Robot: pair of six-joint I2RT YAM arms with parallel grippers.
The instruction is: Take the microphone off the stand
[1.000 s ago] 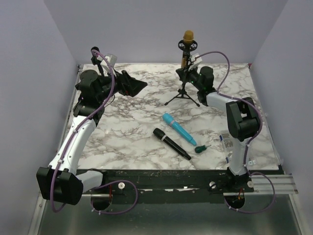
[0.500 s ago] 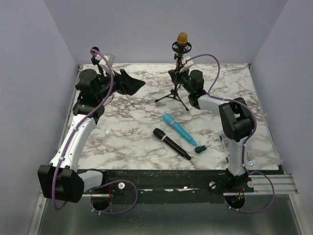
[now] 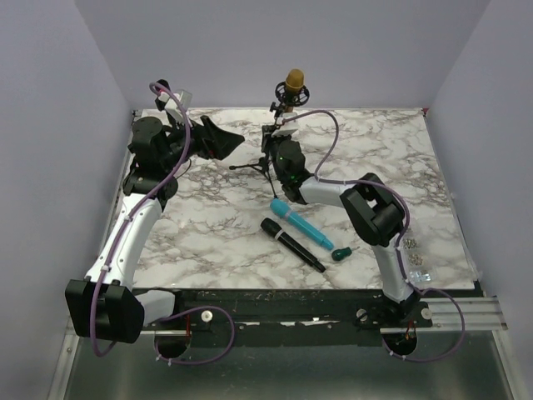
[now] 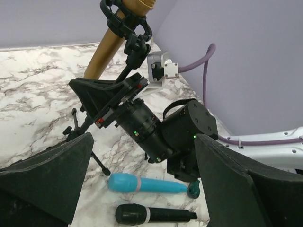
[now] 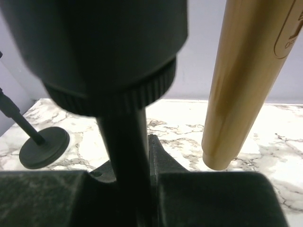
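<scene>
My left gripper (image 3: 223, 140) hangs just to the left of the stand (image 3: 252, 167). Its two broad foam pads (image 4: 47, 175) are spread wide apart, holding nothing and touching nothing, and they face the stand. I judge it waits there, ready to take the microphone while my other arm steadies the stand. The gold microphone (image 3: 293, 83) sits in the black ring clip (image 4: 124, 21) at the top of the stand, leaning, and is not yet freed. My right gripper (image 3: 271, 154) reaches in from the right of the stand and is clenched on the stand's black pole (image 5: 124, 142), below the clip. From that wrist the gold barrel passes just beside the pole, clear of my fingers. On the marble table (image 3: 375, 142), nearer than the stand and to its right, a blue microphone (image 3: 301, 222) and a black microphone (image 3: 291, 244) lie loose, with a small green object (image 3: 341, 252) just to the right of them.
</scene>
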